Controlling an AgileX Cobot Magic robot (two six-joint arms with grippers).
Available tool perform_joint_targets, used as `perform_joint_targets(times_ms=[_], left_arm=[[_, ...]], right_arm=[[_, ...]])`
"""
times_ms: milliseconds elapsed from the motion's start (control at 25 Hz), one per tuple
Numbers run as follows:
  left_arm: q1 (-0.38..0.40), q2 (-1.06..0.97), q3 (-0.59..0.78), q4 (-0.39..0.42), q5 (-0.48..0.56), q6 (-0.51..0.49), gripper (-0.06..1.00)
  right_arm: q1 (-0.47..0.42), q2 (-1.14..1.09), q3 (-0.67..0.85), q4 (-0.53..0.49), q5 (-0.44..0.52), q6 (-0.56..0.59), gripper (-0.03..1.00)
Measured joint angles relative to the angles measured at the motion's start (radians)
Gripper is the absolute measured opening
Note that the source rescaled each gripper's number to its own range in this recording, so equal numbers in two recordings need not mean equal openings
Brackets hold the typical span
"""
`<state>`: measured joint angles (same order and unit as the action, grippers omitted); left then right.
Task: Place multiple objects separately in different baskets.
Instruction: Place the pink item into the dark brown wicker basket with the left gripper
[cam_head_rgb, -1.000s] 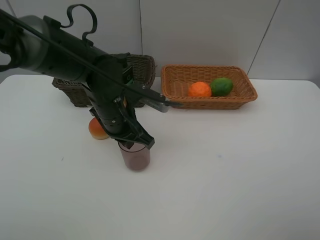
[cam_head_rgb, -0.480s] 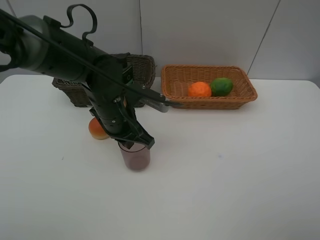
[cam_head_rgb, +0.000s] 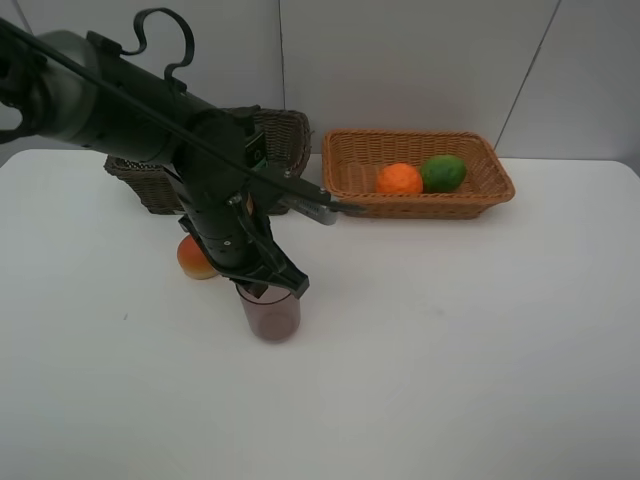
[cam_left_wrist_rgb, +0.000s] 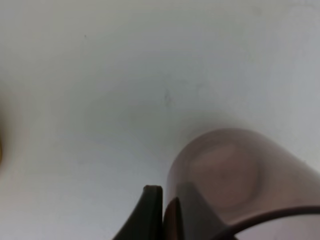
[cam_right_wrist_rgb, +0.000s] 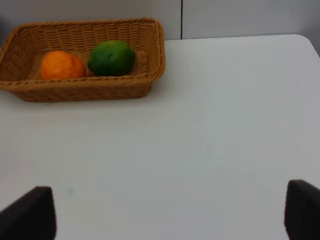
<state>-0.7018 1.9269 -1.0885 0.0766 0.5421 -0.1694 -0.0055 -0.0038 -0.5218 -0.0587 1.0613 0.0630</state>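
Risk: left end effector (cam_head_rgb: 266, 289) clamped shut on translucent purple plastic cup (cam_head_rgb: 272, 318) wall; could slip when lifted; right end effector (cam_right_wrist_rgb: 170, 214) gaping, empty.

Open tabletop (cam_head_rgb: 480, 350) right of cup (cam_head_rgb: 271, 318); peach (cam_head_rgb: 192, 262) close on left, probably apart
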Motion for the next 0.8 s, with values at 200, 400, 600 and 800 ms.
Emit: perform_joint_targets(times_ms=[200,400,600,800], left_arm=[[0.0,-0.002,-0.004,0.001,0.038,0.0,0.0],[0.0,-0.067,-0.04,0.003,0.108,0.0,0.0],[0.0,-0.159,-0.114,-0.001,0.216,0.0,0.0],[0.0,-0.22,-0.162,-0.002,0.277,-0.001,0.0]], right_arm=[[0.0,0.0,0.0,0.0,0.0,0.0,0.97],[0.0,0.0,0.0,0.0,0.0,0.0,0.97],[0.0,0.0,0.0,0.0,0.0,0.0,0.97],[0.0,0.0,0.0,0.0,0.0,0.0,0.97]])
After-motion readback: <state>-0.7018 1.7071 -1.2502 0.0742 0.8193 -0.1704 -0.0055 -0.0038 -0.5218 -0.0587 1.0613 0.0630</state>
